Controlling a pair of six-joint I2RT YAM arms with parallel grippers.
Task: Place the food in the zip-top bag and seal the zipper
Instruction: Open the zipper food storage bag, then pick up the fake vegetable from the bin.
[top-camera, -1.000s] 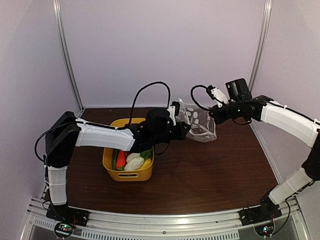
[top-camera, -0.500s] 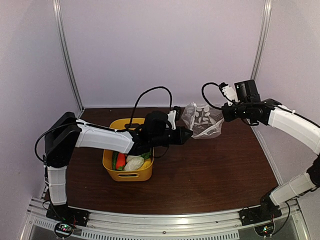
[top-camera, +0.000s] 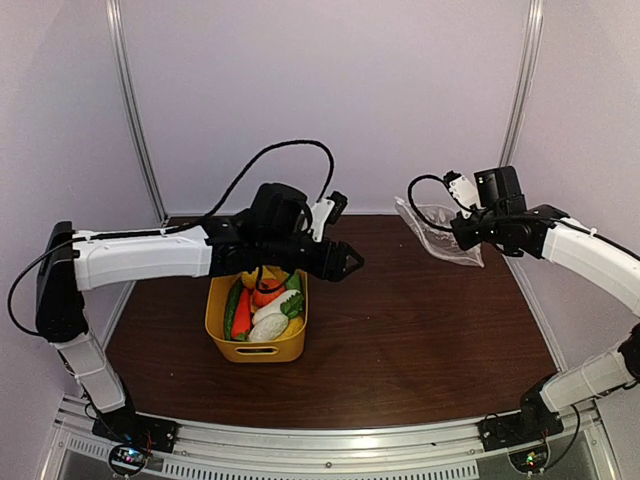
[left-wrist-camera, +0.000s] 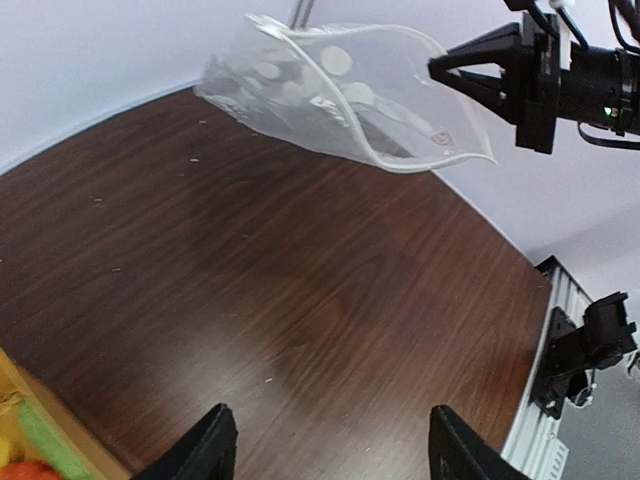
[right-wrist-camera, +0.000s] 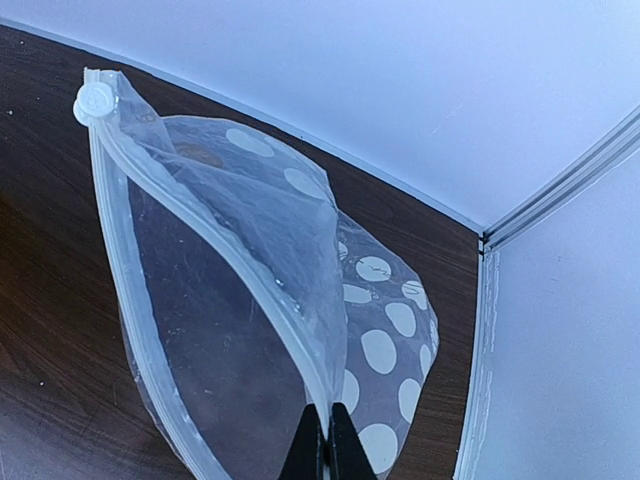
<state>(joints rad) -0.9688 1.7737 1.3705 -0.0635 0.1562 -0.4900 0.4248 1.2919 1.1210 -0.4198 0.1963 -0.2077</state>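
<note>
Showing both arms raised above the dark wooden tabletop (top-camera: 420, 340), with the bag and the food well apart.

Left arm: reaches across the yellow tub (top-camera: 256, 347). The left tool (top-camera: 347, 263) hangs just past the tub's far right corner. In the left wrist view its two fingers (left-wrist-camera: 205, 450) stand wide apart with only bare wood between them, and a corner of the tub shows at the lower left edge.

Right arm: the right tool (top-camera: 457, 231) holds the zip-top bag (top-camera: 441, 237) at the far right of the tabletop, near the back wall. In the right wrist view its fingers are pressed together on the bag's mouth edge (right-wrist-camera: 322, 445). The bag is clear, printed with white dots, and holds no food. The zipper (right-wrist-camera: 113, 280) is parted, so the mouth gapes in a long oval; a small white round piece sits at its far end. The bag seems to hang clear of the wood, though no view settles this.

Food (top-camera: 265, 312): all of it lies in the tub. The green cucumber (top-camera: 232, 312) lies along the left wall, the red-orange carrot (top-camera: 264, 295) beside it, and white, yellow and green pieces fill the rest.
</note>
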